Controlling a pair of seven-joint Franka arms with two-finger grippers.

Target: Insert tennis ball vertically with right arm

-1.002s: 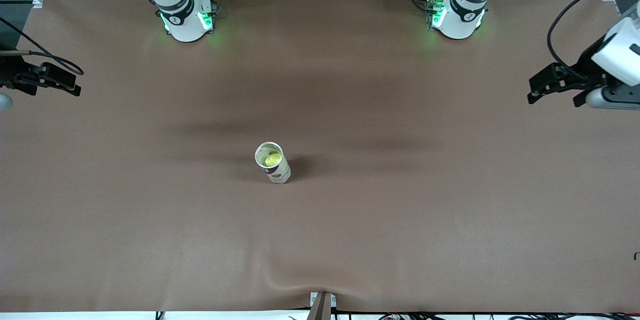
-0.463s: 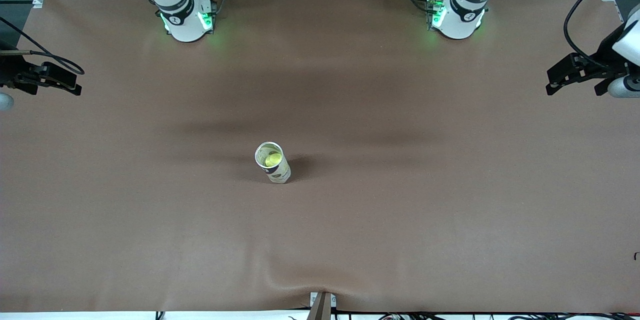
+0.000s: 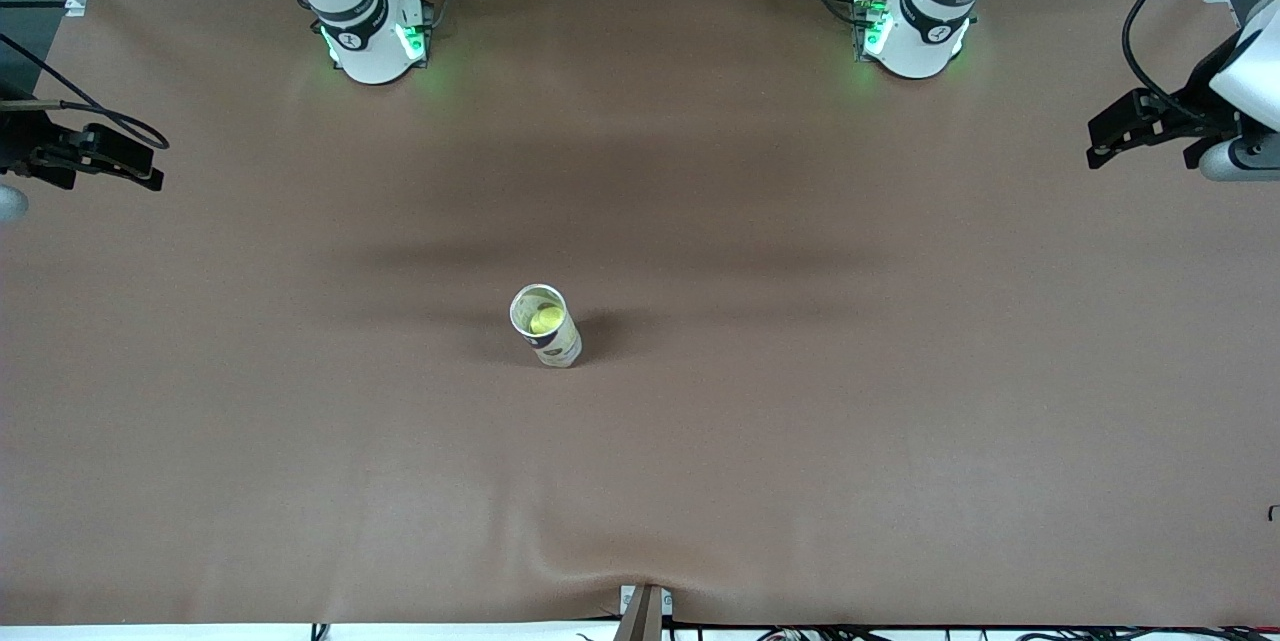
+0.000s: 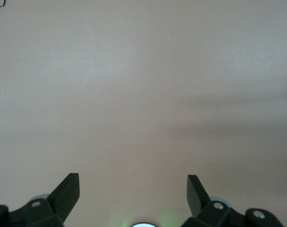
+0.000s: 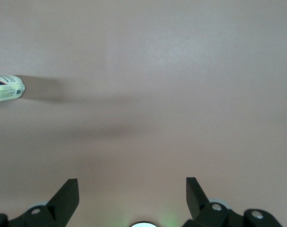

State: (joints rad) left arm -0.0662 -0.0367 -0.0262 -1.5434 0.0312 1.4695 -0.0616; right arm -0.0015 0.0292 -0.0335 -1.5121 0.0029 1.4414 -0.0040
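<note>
- One canister (image 3: 546,326) stands upright mid-counter (image 3: 800,421), one tennis ball (image 3: 545,320) inside (yellow-green).
- Two grippers, both spread wide and empty: right gripper (image 3: 155,164), left gripper (image 3: 1095,146), each over its own counter end.

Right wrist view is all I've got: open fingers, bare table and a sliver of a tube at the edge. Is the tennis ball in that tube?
Observer: Yes. In the front view the tube stands upright in the middle of the table, and the tennis ball sits inside its open top.
Operator: Where is my right gripper relative to it?
Observer: The right gripper hangs over the right arm's end of the table, well apart from the tube.
Operator: And the left arm?
Observer: It is moving. The left gripper is over the left arm's end of the table, and its wrist view shows it open and empty.
</note>
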